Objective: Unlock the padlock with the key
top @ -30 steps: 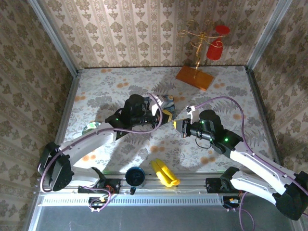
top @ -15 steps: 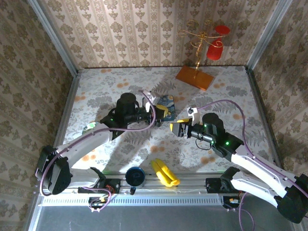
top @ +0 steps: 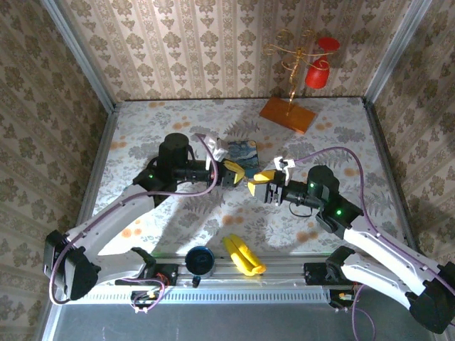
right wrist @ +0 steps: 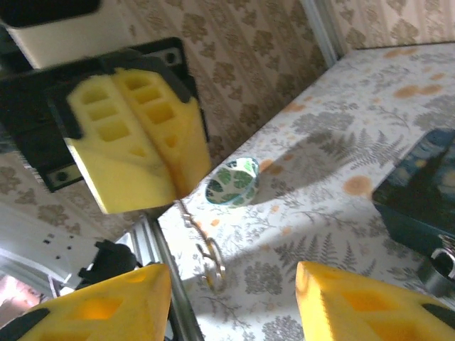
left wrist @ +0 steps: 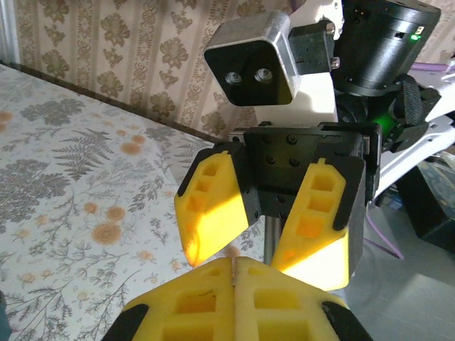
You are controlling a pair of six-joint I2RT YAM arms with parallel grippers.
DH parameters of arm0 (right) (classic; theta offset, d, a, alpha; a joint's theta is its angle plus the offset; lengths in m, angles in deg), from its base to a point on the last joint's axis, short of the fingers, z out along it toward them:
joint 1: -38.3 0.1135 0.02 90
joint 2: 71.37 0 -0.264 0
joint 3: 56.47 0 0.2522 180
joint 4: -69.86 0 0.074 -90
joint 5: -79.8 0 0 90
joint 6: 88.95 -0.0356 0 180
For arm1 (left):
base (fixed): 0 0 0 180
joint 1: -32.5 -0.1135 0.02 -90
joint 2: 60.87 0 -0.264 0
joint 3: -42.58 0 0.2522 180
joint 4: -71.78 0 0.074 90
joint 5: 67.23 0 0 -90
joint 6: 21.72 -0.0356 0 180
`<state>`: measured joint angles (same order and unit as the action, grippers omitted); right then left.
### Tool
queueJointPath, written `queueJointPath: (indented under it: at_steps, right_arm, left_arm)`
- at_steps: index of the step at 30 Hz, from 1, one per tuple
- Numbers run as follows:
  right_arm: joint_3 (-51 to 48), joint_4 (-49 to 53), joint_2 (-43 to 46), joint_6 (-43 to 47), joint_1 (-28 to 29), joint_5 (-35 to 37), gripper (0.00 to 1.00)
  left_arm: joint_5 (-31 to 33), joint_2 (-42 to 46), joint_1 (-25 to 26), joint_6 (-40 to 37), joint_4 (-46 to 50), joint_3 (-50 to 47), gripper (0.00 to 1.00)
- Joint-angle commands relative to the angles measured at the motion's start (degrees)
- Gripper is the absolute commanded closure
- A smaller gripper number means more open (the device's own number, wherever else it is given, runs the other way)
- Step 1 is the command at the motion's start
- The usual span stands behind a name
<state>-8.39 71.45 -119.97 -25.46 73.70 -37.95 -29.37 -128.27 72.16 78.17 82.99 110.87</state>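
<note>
Two tools face each other above the worktop [top: 323, 138]. The left tool [top: 238, 174], pressed together, pinches one key [right wrist: 186, 209]. The right tool [top: 257, 182] is spread. One padlock [right wrist: 442, 263] sits just beside one blue box [right wrist: 416, 186].

- The blue box [right wrist: 419, 177] is running off the right wrist view's edge — likewise a silver bit [right wrist: 444, 264] beside it.
- The key [right wrist: 202, 245] is dangling, blurred and thin.
</note>
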Motion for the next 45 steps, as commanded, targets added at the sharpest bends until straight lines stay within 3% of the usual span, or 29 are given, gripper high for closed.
queueJointPath:
  at_steps: [1, 11, 22, 45]
  right_arm:
    - [0.5, -3.8, 1.4, 1.4, -0.3, -5.3, 0.51]
    - [0.6, -6.0, 0.5, 1.2, -0.2, -7.1, 0.55]
    - [1.5, -9.5, -1.5, 0.7, -0.2, -8.5, 0.55]
    - [2.1, -12.2, -2.7, 0.1, -0.2, -8.7, 0.74]
  left_arm:
    - [-5.0, 0.3, -1.0, 2.9, -3.8, -0.1, 1.00]
    - [-10.6, -0.9, -1.3, 9.0, -10.9, -0.7, 1.00]
    - [-11.1, -0.9, -1.3, 10.6, -12.3, -1.4, 1.00]
    - [-11.4, -1.8, -1.3, 15.0, -18.7, -2.7, 1.00]
